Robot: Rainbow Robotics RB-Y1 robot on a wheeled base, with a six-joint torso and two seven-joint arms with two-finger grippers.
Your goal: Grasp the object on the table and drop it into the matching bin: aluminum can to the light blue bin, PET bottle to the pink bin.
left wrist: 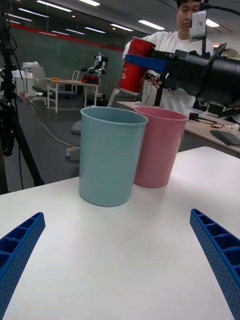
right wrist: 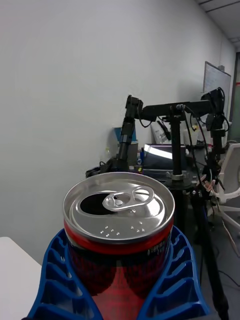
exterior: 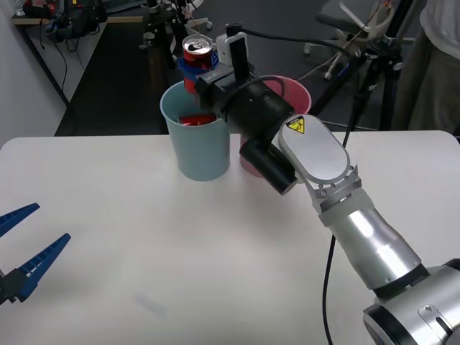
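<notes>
Right gripper [exterior: 198, 70] pinches the can [exterior: 198, 52] between its blue fingers [right wrist: 175, 280], which wrap around the middle of the can. The can is upright, with the silver top and the open pull tab facing up. It hangs in the air above the blue bin [exterior: 195, 136], near the far rim, well above the table [exterior: 144, 244]. The pink bin [exterior: 298, 97] stands just beside the blue one, touching or almost touching it.

I judge that the grasp and the lift are done, and also the carry is nearly finished. What is left is only to open the fingers so that the can falls in. Inside the blue bin a red piece [exterior: 197, 119] already lies.

Right arm is stretched far forward and across the table, its wrist turned toward the left side, with the black forearm passing in front of the pink bin. Left gripper [exterior: 21, 251] waits well above the near left edge of the table, with fingers spread wide and holding nothing.
</notes>
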